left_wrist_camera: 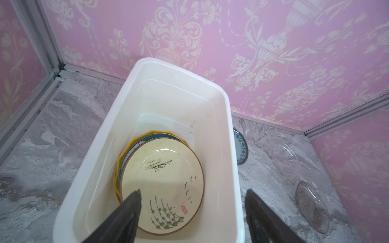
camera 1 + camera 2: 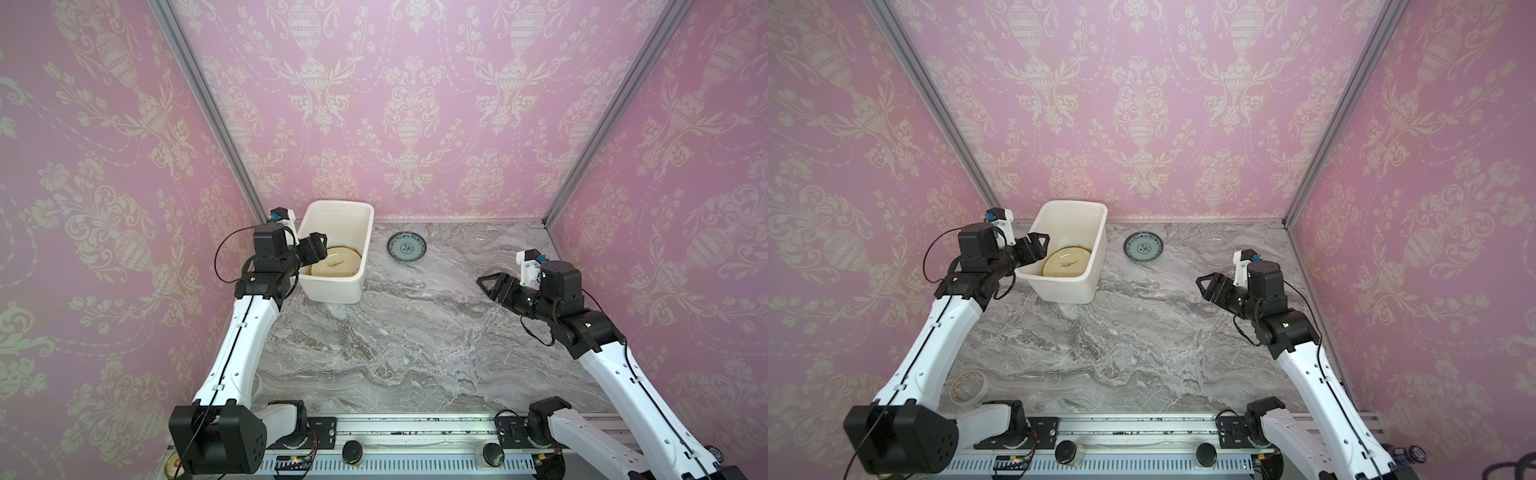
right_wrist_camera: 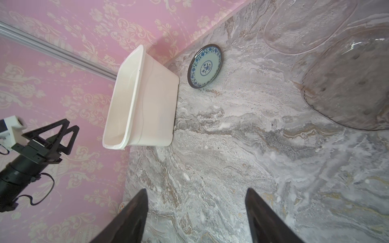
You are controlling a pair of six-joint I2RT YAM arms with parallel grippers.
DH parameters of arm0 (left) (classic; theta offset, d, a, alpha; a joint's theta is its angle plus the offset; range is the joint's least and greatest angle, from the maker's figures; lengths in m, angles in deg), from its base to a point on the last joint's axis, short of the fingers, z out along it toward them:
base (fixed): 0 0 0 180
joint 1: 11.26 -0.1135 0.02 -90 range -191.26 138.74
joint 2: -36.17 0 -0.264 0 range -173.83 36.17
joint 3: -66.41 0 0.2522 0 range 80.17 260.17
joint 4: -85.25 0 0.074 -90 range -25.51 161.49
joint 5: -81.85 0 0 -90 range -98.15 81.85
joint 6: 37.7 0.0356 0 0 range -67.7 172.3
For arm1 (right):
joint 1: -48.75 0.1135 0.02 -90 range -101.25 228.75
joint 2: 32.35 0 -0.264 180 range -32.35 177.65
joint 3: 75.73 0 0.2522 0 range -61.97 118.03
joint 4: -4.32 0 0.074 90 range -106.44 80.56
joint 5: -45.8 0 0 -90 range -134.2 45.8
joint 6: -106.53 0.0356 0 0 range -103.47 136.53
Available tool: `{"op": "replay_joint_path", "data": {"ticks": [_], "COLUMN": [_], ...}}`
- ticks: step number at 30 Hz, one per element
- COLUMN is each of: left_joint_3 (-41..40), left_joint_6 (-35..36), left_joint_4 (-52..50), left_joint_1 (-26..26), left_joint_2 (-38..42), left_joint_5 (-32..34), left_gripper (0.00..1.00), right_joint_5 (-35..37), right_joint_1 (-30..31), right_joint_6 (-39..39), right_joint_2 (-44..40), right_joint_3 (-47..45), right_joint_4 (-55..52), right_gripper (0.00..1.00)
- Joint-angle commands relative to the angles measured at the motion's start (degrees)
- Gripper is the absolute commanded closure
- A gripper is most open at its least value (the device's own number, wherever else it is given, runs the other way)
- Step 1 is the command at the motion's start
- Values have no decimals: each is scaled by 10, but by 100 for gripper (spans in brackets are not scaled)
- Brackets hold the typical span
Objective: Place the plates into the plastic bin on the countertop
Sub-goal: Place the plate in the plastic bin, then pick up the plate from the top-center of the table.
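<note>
The white plastic bin (image 2: 332, 291) (image 2: 1059, 289) (image 1: 230, 147) (image 3: 155, 105) stands at the back left of the countertop (image 2: 415, 332). Inside it lies a stack of plates with a cream one (image 2: 336, 266) (image 1: 166, 178) on top and a yellow rim (image 1: 134, 138) below. My left gripper (image 2: 322, 245) (image 1: 193, 190) hangs open and empty over the stack. A small teal patterned plate (image 2: 407, 246) (image 3: 205, 65) lies right of the bin. A clear plate (image 3: 305, 27) and a smoky glass plate (image 3: 347, 84) lie further right. My right gripper (image 2: 482, 282) (image 3: 195, 190) is open above bare marble.
Pink patterned walls with aluminium corner posts close in the back and both sides. A roll of tape (image 2: 967, 386) lies at the front left beside the left arm. The ribbed rail (image 2: 415, 428) with the arm bases runs along the front edge.
</note>
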Motion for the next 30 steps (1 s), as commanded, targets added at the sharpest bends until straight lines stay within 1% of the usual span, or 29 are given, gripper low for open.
{"op": "replay_joint_path", "data": {"ticks": [1, 4, 6, 7, 10, 14, 18, 20, 24, 26, 28, 30], "left_joint_3": [-33, -55, -62, -63, -44, -2, 33, 40, 39, 37, 36, 35], "left_joint_6": [-36, -32, -9, 6, 72, 151, 224, 249, 307, 333, 339, 335], "left_joint_4": [114, 140, 146, 144, 104, 34, -32, -51, -68, -65, -54, -36], "left_joint_1": [0, 16, 41, 55, 113, 175, 212, 224, 250, 262, 267, 268], "left_joint_2": [26, 43, 51, 52, 44, 14, -12, -21, -34, -39, -46, -54], "left_joint_5": [-85, -115, -126, -128, -127, -116, -73, -42, 31, 61, 79, 80], "left_gripper": [18, 16, 13, 10, 1, 1, 1, 1, 1, 1, 1, 1], "right_joint_5": [20, 22, 22, 22, 21, 4, -1, -9, -29, -41, -47, -47], "right_joint_1": [-3, -3, -3, -3, -3, -1, 3, 4, 4, 4, 6, 9], "right_joint_6": [58, 96, 120, 128, 148, 157, 143, 142, 148, 150, 149, 149], "right_joint_2": [13, 34, 53, 63, 109, 194, 296, 349, 467, 523, 576, 624], "right_joint_3": [6, -5, -14, -17, -19, 0, 41, 64, 130, 181, 222, 259], "right_joint_4": [73, 128, 169, 186, 238, 293, 334, 358, 401, 408, 408, 408], "right_gripper": [27, 27, 28, 28, 29, 29, 29, 30, 30, 31, 32, 33]}}
